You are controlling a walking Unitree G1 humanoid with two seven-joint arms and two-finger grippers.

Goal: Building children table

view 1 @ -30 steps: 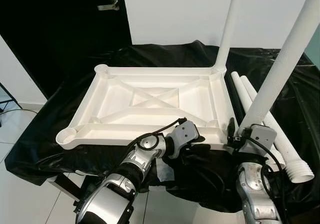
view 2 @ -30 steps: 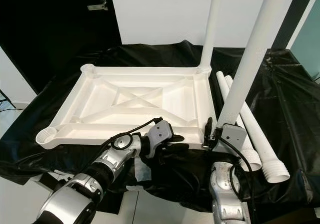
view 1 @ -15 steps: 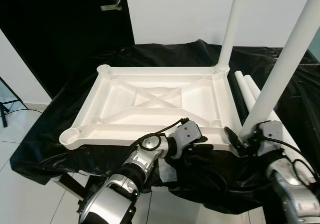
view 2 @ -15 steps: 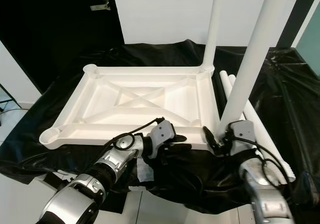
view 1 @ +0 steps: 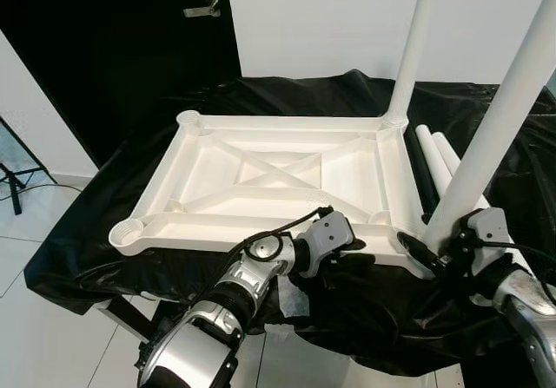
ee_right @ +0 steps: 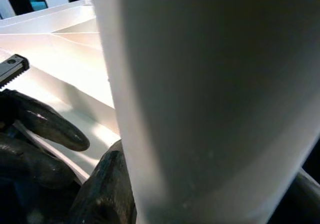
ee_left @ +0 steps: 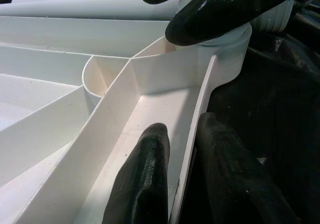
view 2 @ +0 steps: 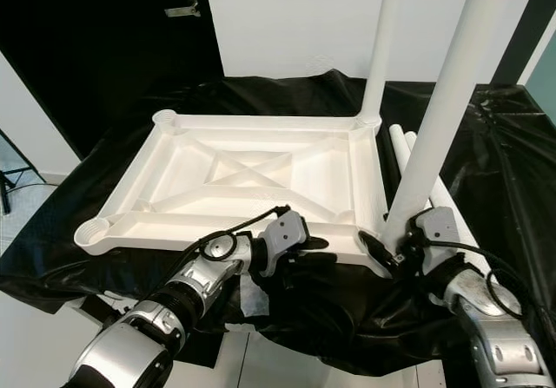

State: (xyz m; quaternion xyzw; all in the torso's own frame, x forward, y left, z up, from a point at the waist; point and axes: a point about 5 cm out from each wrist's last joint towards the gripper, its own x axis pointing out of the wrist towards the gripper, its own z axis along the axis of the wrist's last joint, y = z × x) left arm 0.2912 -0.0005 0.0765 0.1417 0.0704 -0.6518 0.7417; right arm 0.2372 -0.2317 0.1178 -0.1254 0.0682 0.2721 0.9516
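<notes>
Right now I see the white tabletop (view 1: 269, 180) lying upside down on a black cloth (view 1: 87, 240), ribs facing up, with 2 open leg sockets along its left side. My left gripper (ee_left: 175, 184) sits at the near edge of the tabletop; its 2 fingers are nearly closed, pinching the thin near rim, 1 finger inside the frame and 1 outside against the cloth. Further right, 1 leg (view 1: 415, 45) stands upright in the far right corner socket. A 2nd leg (view 1: 495, 128) stands in the near right corner, and my right gripper (view 1: 426, 251) is clamped around its base just above the socket, fingers spread only as wide as the tube. Beyond it, 2 spare legs (view 2: 452, 214) lie flat on the cloth beside the tabletop's right edge.
</notes>
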